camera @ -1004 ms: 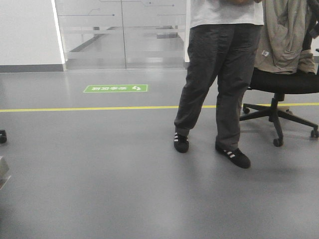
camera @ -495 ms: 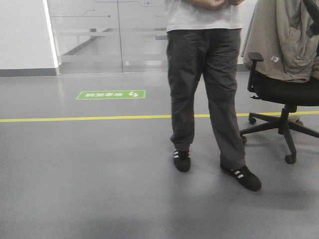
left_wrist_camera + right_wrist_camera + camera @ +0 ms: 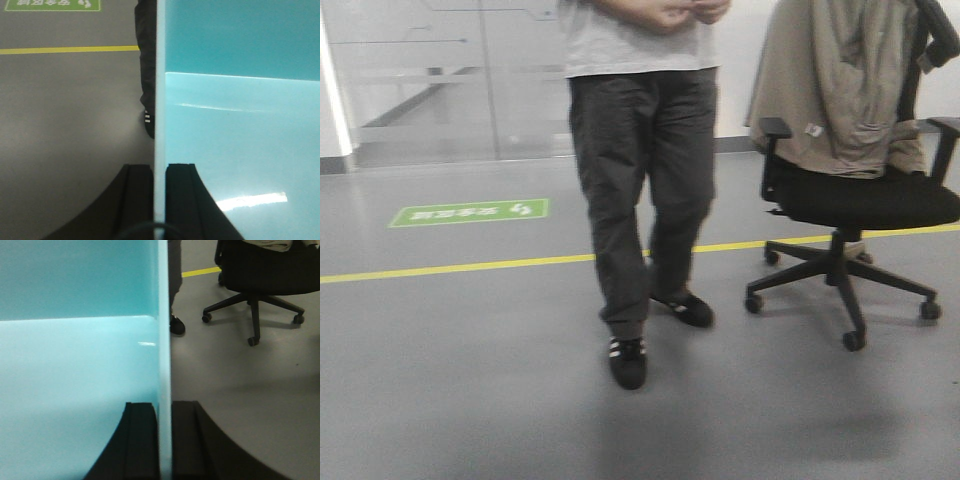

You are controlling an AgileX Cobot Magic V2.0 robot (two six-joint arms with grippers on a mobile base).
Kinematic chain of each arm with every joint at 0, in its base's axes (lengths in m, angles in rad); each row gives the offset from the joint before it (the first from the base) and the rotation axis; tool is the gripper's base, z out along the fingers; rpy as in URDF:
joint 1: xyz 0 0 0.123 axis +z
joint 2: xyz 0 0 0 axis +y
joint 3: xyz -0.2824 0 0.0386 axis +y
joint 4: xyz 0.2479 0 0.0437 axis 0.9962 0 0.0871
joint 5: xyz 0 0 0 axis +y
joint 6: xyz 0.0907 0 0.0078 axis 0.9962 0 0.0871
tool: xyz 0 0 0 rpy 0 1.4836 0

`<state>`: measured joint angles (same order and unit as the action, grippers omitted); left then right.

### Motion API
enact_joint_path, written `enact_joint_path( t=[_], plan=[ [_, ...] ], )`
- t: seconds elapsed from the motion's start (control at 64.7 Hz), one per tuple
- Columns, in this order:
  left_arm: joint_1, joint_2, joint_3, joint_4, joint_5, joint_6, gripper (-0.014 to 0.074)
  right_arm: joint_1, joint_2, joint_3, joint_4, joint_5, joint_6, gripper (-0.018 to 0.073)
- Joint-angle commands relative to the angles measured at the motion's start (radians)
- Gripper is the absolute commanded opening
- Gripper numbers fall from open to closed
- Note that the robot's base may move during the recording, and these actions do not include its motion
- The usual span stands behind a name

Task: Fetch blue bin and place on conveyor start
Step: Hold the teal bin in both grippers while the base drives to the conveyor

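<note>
Aqua-blue plastic fills the right half of the left wrist view: the blue bin [image 3: 240,125], its smooth inner wall and floor glossy with a streak of reflected light. Its thin side wall runs straight up the middle of the frame. At bottom centre the left gripper [image 3: 160,170] is clamped on that wall, one black finger [image 3: 137,200] outside the tub and the other inside.

In the right wrist view the bin takes the left half. The right gripper [image 3: 164,407] pinches the opposite wall in the same way at bottom centre, a finger on each side of the rim. The bin is thus held between both arms over the grey floor [image 3: 470,400].

In the front view a person [image 3: 640,180] in dark trousers and black striped shoes stands at centre. A black office chair [image 3: 850,200] draped with a beige jacket [image 3: 840,80] stands at right. A yellow line [image 3: 450,266] crosses the floor, with a green floor sign [image 3: 470,212] above it at left, before a glass wall [image 3: 450,80].
</note>
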<state>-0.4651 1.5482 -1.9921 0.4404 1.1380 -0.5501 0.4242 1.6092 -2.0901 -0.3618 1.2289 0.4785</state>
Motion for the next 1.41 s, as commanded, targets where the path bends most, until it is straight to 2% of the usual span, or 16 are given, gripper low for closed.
enact_joint_path(
  t=[0.0,0.912,1.391],
  plan=[
    [0.001,-0.015,-0.014,0.045,-0.034,-0.001,-0.0111,-0.005,-0.014,-0.014,-0.061,-0.014,-0.01,-0.0165],
    [0.001,-0.015,-0.014,0.052,-0.034,-0.001,-0.0111,-0.005,-0.014,-0.014,-0.061,-0.015,-0.01,-0.0165],
    [0.001,-0.015,-0.014,0.108,-0.034,-0.001,-0.0111,-0.005,-0.014,-0.014,-0.061,-0.015,-0.01,-0.0165]
  ],
)
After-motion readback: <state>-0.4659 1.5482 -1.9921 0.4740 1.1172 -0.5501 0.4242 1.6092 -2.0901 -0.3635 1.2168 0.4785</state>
